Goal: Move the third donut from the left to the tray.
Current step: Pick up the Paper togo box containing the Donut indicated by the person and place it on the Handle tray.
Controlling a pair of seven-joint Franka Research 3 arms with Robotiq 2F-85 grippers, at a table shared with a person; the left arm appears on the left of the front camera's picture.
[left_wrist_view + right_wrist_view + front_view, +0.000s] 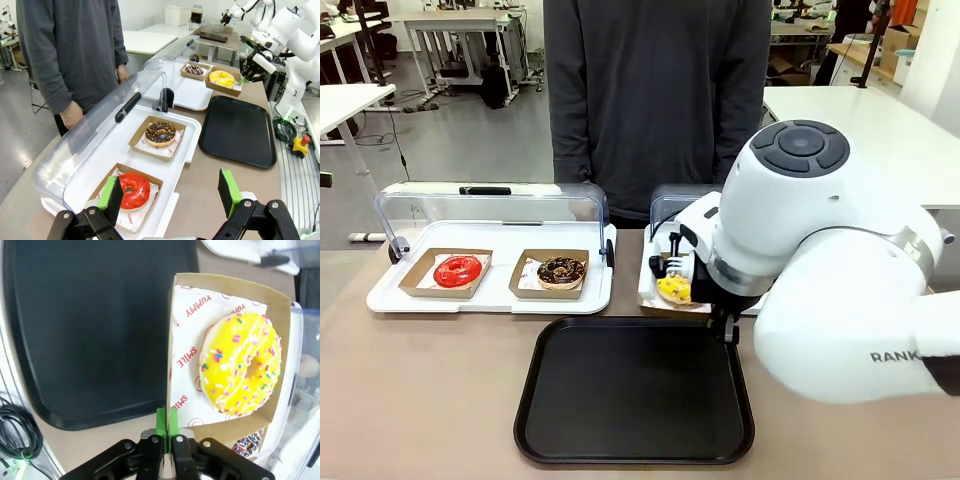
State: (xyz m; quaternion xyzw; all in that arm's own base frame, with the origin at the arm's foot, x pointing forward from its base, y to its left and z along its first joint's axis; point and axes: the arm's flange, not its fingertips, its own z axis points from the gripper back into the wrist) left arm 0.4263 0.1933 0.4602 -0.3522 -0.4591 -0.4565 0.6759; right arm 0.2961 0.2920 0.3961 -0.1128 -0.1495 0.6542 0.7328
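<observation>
Front view: yellow-glazed ring donut (673, 289) in its shallow brown cardboard holder (672, 303) just past the far right edge of the large flat black tray (635, 392), right end effector (665, 268) at it.

Left wrist view: left end effector (171, 192) spread wide, gripping nothing, off to the side of the red-glazed donut (132, 190) on the white tray (150, 165).

Right wrist view: green pads (166, 422) pinched tight on the holder's near wall, yellow donut sitting inside, black tray alongside.
</observation>
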